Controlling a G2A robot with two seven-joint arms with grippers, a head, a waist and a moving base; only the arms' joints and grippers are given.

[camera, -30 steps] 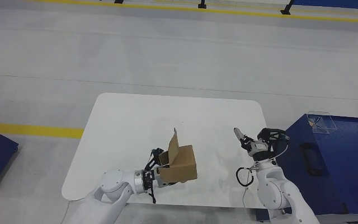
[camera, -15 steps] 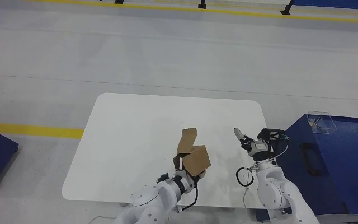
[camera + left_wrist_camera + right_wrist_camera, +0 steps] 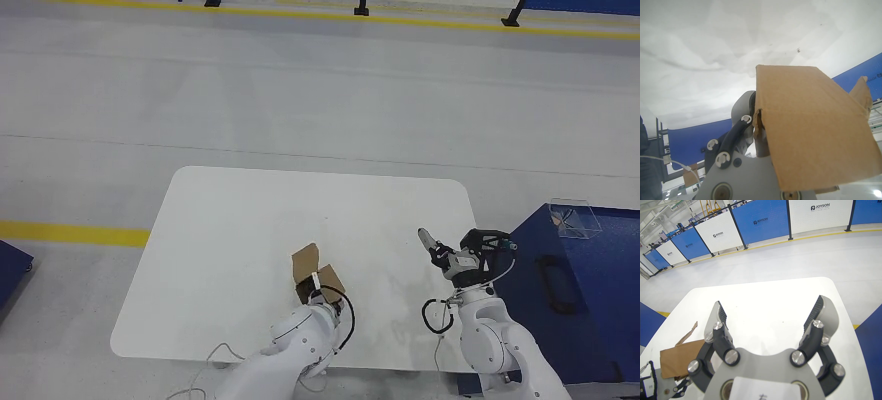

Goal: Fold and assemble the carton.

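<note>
Left pincer (image 3: 757, 123) clamps the carton (image 3: 810, 123), its torn fold showing in the left wrist view; right pincer (image 3: 769, 300) gapes wide.

The plain brown cardboard carton (image 3: 327, 279) is in the lower middle of the top view, half-assembled and tilted. One open flap (image 3: 305, 260) sticks out toward the upper left. In the left wrist view its two creased panels fill the right half, with a ragged tear at the fold.
</note>
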